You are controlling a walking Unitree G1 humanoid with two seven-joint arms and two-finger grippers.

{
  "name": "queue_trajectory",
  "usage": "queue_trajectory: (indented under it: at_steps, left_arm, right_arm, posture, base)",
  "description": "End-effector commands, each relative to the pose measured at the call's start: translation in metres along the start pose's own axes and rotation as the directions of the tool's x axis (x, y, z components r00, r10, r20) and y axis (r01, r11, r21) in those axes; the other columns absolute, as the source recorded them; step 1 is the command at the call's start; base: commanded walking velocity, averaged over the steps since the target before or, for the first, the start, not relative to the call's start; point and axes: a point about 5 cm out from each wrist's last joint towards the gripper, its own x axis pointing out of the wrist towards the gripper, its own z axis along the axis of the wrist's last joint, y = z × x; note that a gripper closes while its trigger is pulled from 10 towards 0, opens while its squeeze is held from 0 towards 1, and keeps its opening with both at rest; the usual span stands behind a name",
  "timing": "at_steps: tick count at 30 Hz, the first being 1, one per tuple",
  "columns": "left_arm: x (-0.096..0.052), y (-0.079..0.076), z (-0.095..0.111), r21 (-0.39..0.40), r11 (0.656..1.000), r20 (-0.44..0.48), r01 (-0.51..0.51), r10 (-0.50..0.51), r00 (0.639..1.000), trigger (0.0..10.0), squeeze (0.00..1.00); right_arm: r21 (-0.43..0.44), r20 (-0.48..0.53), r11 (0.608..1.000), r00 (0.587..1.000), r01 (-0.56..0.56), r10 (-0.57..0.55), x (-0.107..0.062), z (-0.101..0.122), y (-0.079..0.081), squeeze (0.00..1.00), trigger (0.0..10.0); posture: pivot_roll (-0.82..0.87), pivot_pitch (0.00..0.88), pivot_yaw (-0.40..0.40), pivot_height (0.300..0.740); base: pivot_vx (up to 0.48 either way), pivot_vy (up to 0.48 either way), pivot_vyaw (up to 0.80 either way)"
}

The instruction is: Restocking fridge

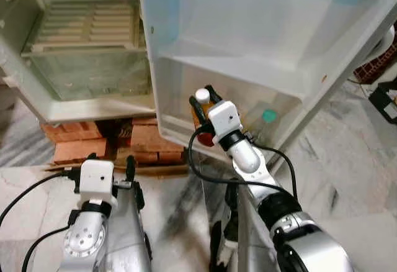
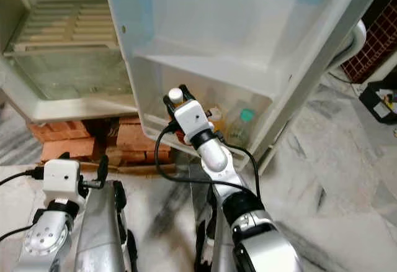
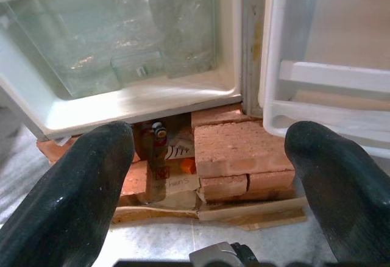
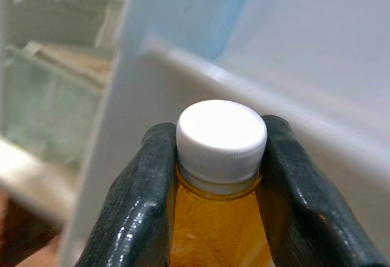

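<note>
My right gripper (image 1: 204, 100) is shut on an orange juice bottle (image 4: 219, 224) with a white cap (image 4: 222, 134), its black fingers (image 4: 138, 206) clamped just below the cap. The bottle (image 1: 198, 118) stands upright at the lower shelf of the open fridge door (image 1: 260, 30). A clear bottle with a teal cap (image 2: 243, 122) sits in that same door shelf, to the right. My left gripper (image 3: 210, 175) hangs low and open, its fingers (image 3: 73, 194) spread wide, pointing at the bricks (image 3: 234, 154) under the fridge.
The fridge cabinet (image 1: 80, 48) stands open on the left with a glass shelf and a clear crisper drawer (image 3: 116, 41). Red bricks (image 1: 74, 141) prop up the fridge. Marble floor (image 1: 347, 154) lies to the right, with dark objects (image 1: 384, 98) at the far right.
</note>
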Motion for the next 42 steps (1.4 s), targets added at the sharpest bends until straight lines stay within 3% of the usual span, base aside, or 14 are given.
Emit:
queue_trajectory:
  at_steps: [1, 7, 11, 12, 15, 25, 28, 32, 34, 35, 36, 37, 38, 42]
  left_arm:
    - [0.0, 0.002, 0.002, 0.015, 1.0, -0.001, -0.004, 0.004, 1.0, 10.0, 0.0]
    - [0.003, 0.003, 0.003, 0.017, 1.0, 0.0, -0.004, 0.004, 1.0, 10.0, 0.0]
    - [0.006, 0.001, 0.003, 0.019, 1.0, -0.001, 0.005, -0.005, 1.0, 10.0, 0.0]
    - [0.007, 0.001, 0.003, 0.02, 1.0, 0.0, 0.007, -0.007, 1.0, 10.0, 0.0]
    - [0.006, 0.001, 0.004, 0.021, 1.0, 0.0, 0.011, -0.011, 1.0, 10.0, 0.0]
    - [-0.003, 0.001, 0.004, 0.017, 1.0, -0.008, 0.001, -0.001, 1.0, 10.0, 0.0]
    - [-0.005, 0.0, 0.004, 0.015, 1.0, -0.013, 0.0, 0.001, 1.0, 10.0, 0.0]
    - [-0.009, 0.001, 0.001, 0.017, 1.0, -0.027, 0.002, -0.001, 1.0, 10.0, 0.0]
    - [-0.009, 0.003, 0.001, 0.02, 1.0, -0.029, -0.001, 0.002, 1.0, 10.0, 0.0]
    - [-0.008, 0.003, 0.001, 0.021, 1.0, -0.03, -0.006, 0.006, 1.0, 10.0, 0.0]
    - [-0.008, 0.004, 0.001, 0.022, 1.0, -0.03, -0.009, 0.009, 1.0, 10.0, 0.0]
    - [-0.008, 0.004, 0.001, 0.022, 1.0, -0.031, -0.01, 0.011, 0.999, 10.0, 0.0]
    - [-0.007, 0.004, 0.001, 0.022, 1.0, -0.03, -0.012, 0.013, 0.999, 10.0, 0.0]
    - [-0.007, 0.001, -0.001, 0.02, 1.0, -0.034, -0.007, 0.008, 0.999, 10.0, 0.0]
  right_arm:
    - [-0.001, 0.089, 1.0, 0.996, 0.02, -0.02, 0.006, 0.015, -0.001, 0.0, 10.0]
    - [-0.01, 0.144, 1.0, 0.99, -0.01, 0.011, 0.007, 0.025, 0.007, 0.0, 10.0]
    - [-0.057, 0.015, 0.997, 0.998, -0.059, 0.06, -0.006, -0.003, 0.014, 0.0, 10.0]
    - [-0.032, -0.07, 0.997, 0.995, -0.067, 0.065, -0.012, -0.017, 0.017, 0.0, 10.0]
    - [-0.044, -0.182, 0.994, 0.979, -0.104, 0.094, -0.02, -0.034, 0.024, 0.0, 10.0]
    - [-0.068, -0.255, 0.992, 0.963, -0.105, 0.084, -0.013, -0.039, 0.029, 0.0, 10.0]
    - [-0.102, -0.337, 0.988, 0.939, -0.116, 0.075, -0.017, -0.049, 0.031, 0.0, 10.0]
    - [-0.09, -0.479, 0.993, 0.877, -0.07, 0.019, -0.028, -0.066, 0.024, 0.0, 10.0]
    - [-0.076, -0.504, 0.996, 0.863, -0.048, 0.003, -0.03, -0.069, 0.019, 0.0, 10.0]
    - [-0.061, -0.513, 0.998, 0.858, -0.031, -0.005, -0.031, -0.07, 0.018, 0.38, 10.0]
    - [-0.05, -0.519, 0.999, 0.855, -0.018, -0.011, -0.032, -0.07, 0.016, 0.38, 10.0]
    - [-0.049, -0.523, 0.999, 0.852, -0.01, -0.017, -0.032, -0.071, 0.015, 0.78, 10.0]
    - [-0.061, -0.528, 0.998, 0.849, -0.015, -0.02, -0.033, -0.072, 0.014, 1.0, 10.0]
    - [-0.066, -0.526, 0.998, 0.85, 0.006, -0.04, -0.032, -0.072, 0.01, 1.0, 10.0]
  posture:
    - [0.19, 0.189, -0.074, 0.498]
    - [0.18, 0.19, -0.065, 0.498]
    - [0.19, 0.192, -0.059, 0.498]
    - [0.18, 0.195, -0.055, 0.498]
    - [0.19, 0.201, -0.056, 0.498]
    - [0.21, 0.23, -0.071, 0.498]
    - [0.21, 0.238, -0.073, 0.498]
    - [0.21, 0.236, -0.077, 0.498]
    - [0.21, 0.234, -0.076, 0.498]
    - [0.21, 0.231, -0.076, 0.498]
    - [0.21, 0.231, -0.076, 0.498]
    - [0.21, 0.229, -0.075, 0.498]
    - [0.21, 0.229, -0.075, 0.498]
    - [0.2, 0.22, -0.073, 0.498]
  base:
    - [0.0, 0.0, 0.0]
    - [0.0, 0.0, 0.0]
    - [0.0, 0.0, 0.0]
    - [0.0, 0.0, 0.0]
    - [0.0, 0.0, 0.0]
    - [0.0, 0.0, 0.0]
    - [0.0, 0.0, 0.0]
    - [0.0, 0.0, 0.0]
    - [0.0, 0.0, 0.0]
    - [0.0, 0.0, 0.0]
    - [0.0, 0.0, 0.0]
    - [0.0, 0.0, 0.0]
    - [0.0, 0.0, 0.0]
    - [0.0, 0.0, 0.0]
